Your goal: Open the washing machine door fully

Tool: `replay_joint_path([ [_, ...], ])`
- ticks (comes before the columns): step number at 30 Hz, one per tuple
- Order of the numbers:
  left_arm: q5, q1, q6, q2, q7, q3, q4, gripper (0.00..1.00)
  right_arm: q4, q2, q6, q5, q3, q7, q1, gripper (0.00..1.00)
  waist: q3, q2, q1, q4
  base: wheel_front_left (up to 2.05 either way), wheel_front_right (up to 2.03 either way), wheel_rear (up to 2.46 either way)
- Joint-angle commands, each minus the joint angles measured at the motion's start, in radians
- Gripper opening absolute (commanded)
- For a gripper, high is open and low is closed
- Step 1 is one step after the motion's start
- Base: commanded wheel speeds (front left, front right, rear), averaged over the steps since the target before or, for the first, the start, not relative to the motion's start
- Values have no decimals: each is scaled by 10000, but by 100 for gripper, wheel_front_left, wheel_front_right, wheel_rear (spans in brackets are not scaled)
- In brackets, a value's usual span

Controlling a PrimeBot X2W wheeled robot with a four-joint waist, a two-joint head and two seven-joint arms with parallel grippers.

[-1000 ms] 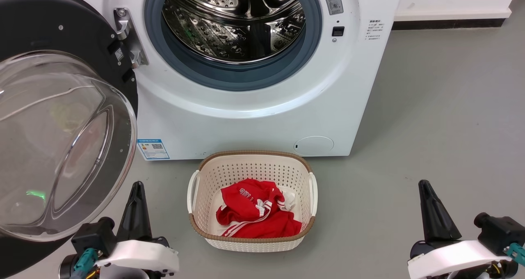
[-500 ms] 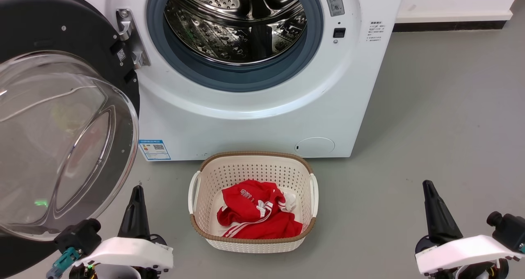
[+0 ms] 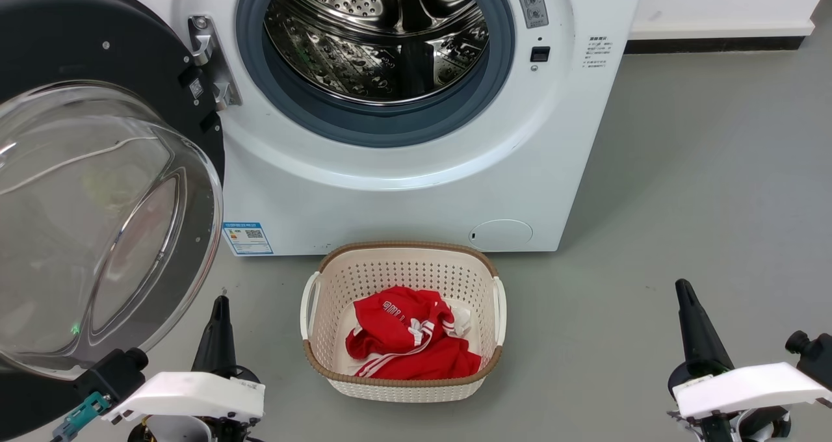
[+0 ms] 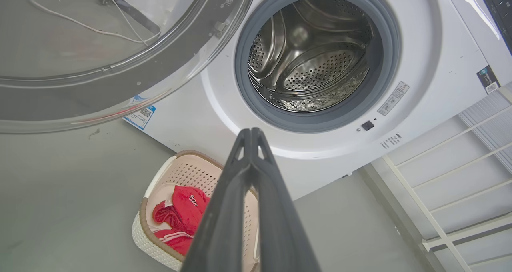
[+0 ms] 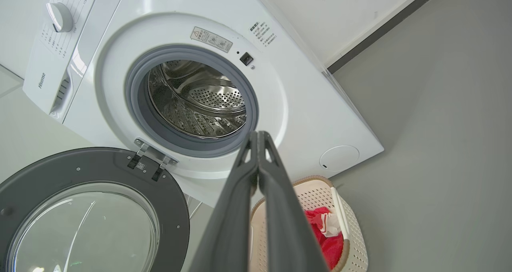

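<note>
The washing machine door (image 3: 97,39) hangs open leftward, inner side facing outward; left pincer (image 3: 221,302) and right pincer (image 3: 682,286) pressed together.

My right gripper (image 5: 258,135), its two long dark fingers pressed together, points at the big white front-loading washing machine (image 5: 298,104). The machine's round glossy black door with a clear glass bowl (image 5: 90,210) stands wide open on its hinges. A cream perforated basket (image 5: 348,220) holding red cloth (image 5: 326,244) sits at the machine's foot.

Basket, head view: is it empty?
No, a red garment with white stripes lies bunched inside the cream basket.
</note>
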Motion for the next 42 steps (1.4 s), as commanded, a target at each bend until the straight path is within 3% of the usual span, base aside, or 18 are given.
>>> replay_joint_path([
  [1, -301, -302, -72, 23, 64, 59, -63, 0, -60, -82, 0, 293, -36, 45, -256, 0, -3, 0, 0, 3, 0, 0, 0],
  [42, -5139, -652, -633, -10, 1235, 417, 568, 0, 579, -101, 0, 4890, -388, 1026, -694, 0, -138, 0, 0, 127, 0, 0, 0],
])
